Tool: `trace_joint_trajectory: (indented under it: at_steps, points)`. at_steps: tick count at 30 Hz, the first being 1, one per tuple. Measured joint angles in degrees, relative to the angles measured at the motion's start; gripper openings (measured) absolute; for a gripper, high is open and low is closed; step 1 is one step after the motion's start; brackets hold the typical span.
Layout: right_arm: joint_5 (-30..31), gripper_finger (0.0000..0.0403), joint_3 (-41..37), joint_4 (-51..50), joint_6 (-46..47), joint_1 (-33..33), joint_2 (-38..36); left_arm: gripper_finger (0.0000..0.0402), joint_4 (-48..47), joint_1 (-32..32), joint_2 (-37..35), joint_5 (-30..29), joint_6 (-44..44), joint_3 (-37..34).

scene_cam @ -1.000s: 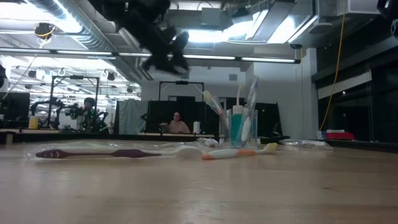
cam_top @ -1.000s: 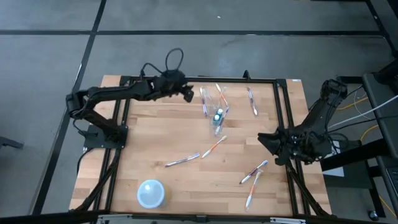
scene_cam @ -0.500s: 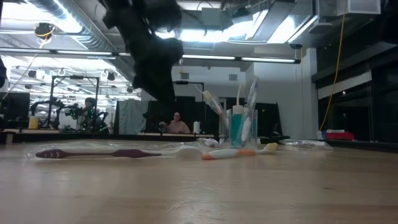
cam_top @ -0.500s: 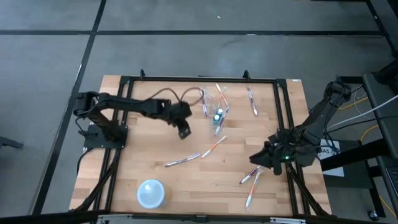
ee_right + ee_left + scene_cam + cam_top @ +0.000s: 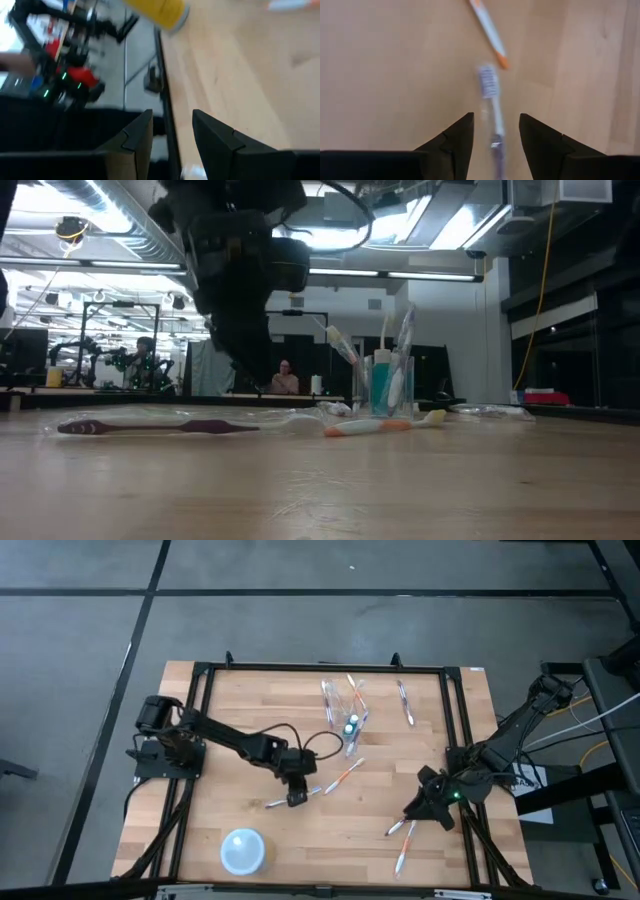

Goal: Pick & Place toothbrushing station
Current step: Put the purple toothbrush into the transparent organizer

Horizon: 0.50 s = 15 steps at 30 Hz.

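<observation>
From my remote seat: over the table (image 5: 240, 700), my left gripper (image 5: 296, 797) hangs with fingers apart above a purple toothbrush (image 5: 492, 107) lying mid-table; my right gripper (image 5: 412, 810), fingers also apart, hovers near the right edge. The cup (image 5: 384, 385) with its tube (image 5: 380, 383) stands at the far side.

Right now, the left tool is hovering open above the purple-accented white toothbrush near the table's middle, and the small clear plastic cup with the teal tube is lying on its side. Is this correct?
Not quite. The small clear plastic cup stands upright, with the teal tube and brushes inside, as the low view shows. The rest holds: the left tool hovers open above the purple-accented white toothbrush.
</observation>
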Motion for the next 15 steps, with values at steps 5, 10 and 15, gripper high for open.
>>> trace_joint_trajectory:
  at_steps: [5, 10, 15]
  points:
    - [-7.4, 0.0142, 0.0, -1.0, 2.0, 0.2, 0.0, 0.0148, 1.6, -1.2, 2.5, 1.1, -1.8, 0.0]
    - [-8.9, 0.0142, 0.0, -2.2, 2.9, 1.8, 0.0, 0.0147, 3.2, -1.8, 4.9, -1.4, -2.7, 0.0]
    - [-8.2, 0.0142, 0.0, -2.9, 6.0, 5.0, 0.0, 0.0132, 5.8, -0.7, 7.3, -1.8, -6.4, 0.1]
